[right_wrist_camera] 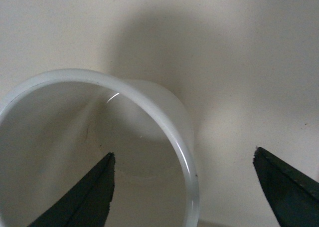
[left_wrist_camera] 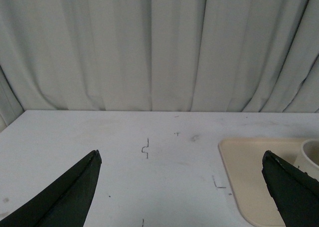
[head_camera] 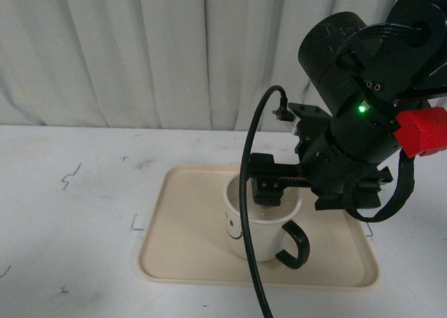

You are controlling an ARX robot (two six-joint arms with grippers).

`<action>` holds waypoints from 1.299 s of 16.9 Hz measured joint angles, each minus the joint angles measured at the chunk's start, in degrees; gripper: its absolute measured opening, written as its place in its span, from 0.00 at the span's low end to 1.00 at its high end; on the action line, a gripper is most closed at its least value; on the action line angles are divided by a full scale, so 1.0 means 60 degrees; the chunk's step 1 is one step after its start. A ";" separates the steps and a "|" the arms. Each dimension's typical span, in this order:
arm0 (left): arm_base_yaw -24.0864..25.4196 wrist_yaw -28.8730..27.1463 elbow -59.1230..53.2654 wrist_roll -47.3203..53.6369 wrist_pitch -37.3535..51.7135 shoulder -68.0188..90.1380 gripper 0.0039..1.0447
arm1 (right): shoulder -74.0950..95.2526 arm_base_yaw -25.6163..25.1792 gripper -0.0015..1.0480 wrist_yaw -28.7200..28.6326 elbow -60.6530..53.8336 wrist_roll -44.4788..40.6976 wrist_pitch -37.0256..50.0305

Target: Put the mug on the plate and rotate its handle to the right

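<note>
The cream-white mug [head_camera: 262, 227] stands upright on the beige plate [head_camera: 188, 248]. Part of its smiley face shows on its front-left side. Its black handle [head_camera: 297, 244] points to the front right. My right gripper [head_camera: 300, 196] is open and straddles the mug's right rim. In the right wrist view the gripper [right_wrist_camera: 184, 187] has one finger [right_wrist_camera: 94, 197] inside the mug [right_wrist_camera: 164, 112] and the other outside, over the plate [right_wrist_camera: 239, 62]. My left gripper [left_wrist_camera: 180, 157] is open and empty above the bare table, left of the plate [left_wrist_camera: 249, 177]. The mug's edge [left_wrist_camera: 311, 154] shows there.
The white table [head_camera: 77, 213] bears small black marks. A white curtain [head_camera: 140, 52] hangs behind it. A black cable [head_camera: 246, 192] hangs from my right arm and crosses in front of the mug.
</note>
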 joint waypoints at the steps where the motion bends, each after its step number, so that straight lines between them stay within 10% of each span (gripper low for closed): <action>1: 0.0000 0.0000 0.0000 0.0000 0.0000 0.0000 0.94 | 0.0000 0.0033 0.73 0.0011 0.0000 0.0076 -0.0007; 3: 0.0000 -0.0004 0.0000 0.0000 0.0000 0.0000 0.94 | 0.0000 0.0069 0.36 0.0033 0.0029 0.0317 -0.0222; 7: 0.0000 -0.0004 0.0000 0.0000 0.0000 0.0000 0.94 | 0.0015 0.0036 0.05 0.0113 0.0583 -0.0313 -0.0860; 16: 0.0000 -0.0004 0.0000 0.0000 0.0000 0.0000 0.94 | 0.0000 -0.0073 0.03 -0.0368 0.1734 -0.7315 -0.2790; 22: 0.0000 -0.0004 0.0000 0.0000 0.0000 0.0000 0.94 | 0.0510 -0.0018 0.03 -0.0594 0.2382 -0.8524 -0.3111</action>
